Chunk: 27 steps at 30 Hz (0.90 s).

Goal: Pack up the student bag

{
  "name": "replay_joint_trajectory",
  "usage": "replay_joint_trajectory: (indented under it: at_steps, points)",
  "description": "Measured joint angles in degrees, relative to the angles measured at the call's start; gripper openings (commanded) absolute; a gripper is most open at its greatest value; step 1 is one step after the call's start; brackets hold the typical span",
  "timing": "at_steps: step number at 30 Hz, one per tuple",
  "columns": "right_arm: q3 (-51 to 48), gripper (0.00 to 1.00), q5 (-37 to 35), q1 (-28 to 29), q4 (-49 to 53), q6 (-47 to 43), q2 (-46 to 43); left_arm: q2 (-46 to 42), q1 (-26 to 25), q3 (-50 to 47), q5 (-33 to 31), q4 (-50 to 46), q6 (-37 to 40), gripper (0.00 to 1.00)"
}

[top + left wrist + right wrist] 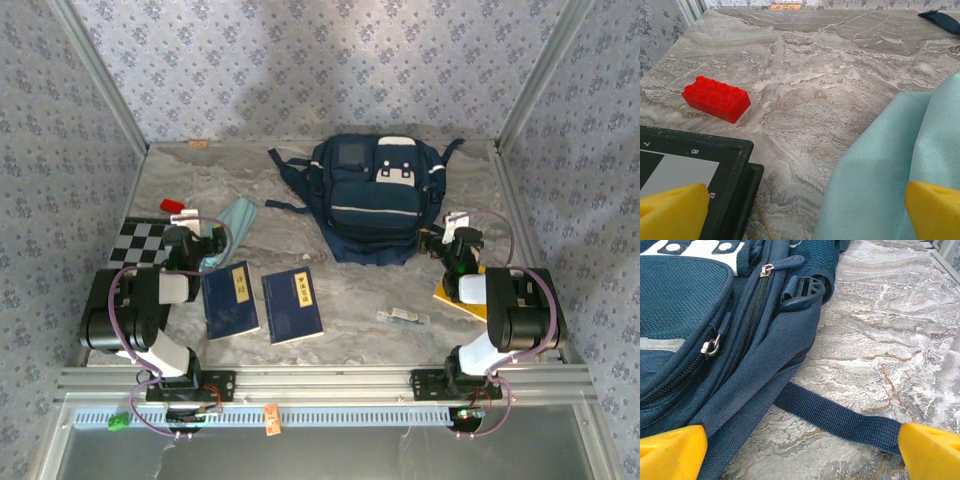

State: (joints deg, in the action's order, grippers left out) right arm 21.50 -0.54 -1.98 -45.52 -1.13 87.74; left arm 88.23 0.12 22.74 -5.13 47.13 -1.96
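Observation:
The student bag [375, 200], navy with white patches and a thin white stripe, lies at the back middle of the table, its zips closed. In the right wrist view its side [690, 315] is on the left and a dark strap [840, 417] trails across the marble. My right gripper [455, 238] [800, 455] is open just right of the bag, low over that strap, holding nothing. My left gripper [208, 240] [802, 220] is open over the edge of a teal cloth [900, 165] [232, 222]. Two navy books [230, 298] [292, 305] lie flat near the front.
A red brick [172, 206] [715, 97] and a black-framed checkerboard [145, 240] [685, 170] sit at the left. A yellow flat item [450, 295] lies under the right arm. A small grey object [403, 317] rests front right. Patterned walls enclose the table.

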Motion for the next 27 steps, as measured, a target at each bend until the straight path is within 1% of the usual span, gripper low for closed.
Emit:
replay_joint_trajectory:
  at_steps: [12,18,21,27]
  points:
    - [0.00,1.00,0.28,-0.07,0.00,0.00,0.00,0.00,0.00,0.00,0.07,-0.02,0.02,1.00]
    - [0.00,1.00,-0.55,0.26,0.72,0.00,-1.44,-1.29,0.00,0.28,2.36,-2.29,0.96,1.00]
    - [0.04,1.00,-1.18,0.31,2.54,0.02,-4.72,-4.68,-0.02,1.25,3.21,-7.32,1.09,1.00]
    - [1.38,1.00,-1.77,0.24,10.01,0.61,-14.32,-14.88,-0.02,3.34,3.85,-15.37,0.44,1.00]
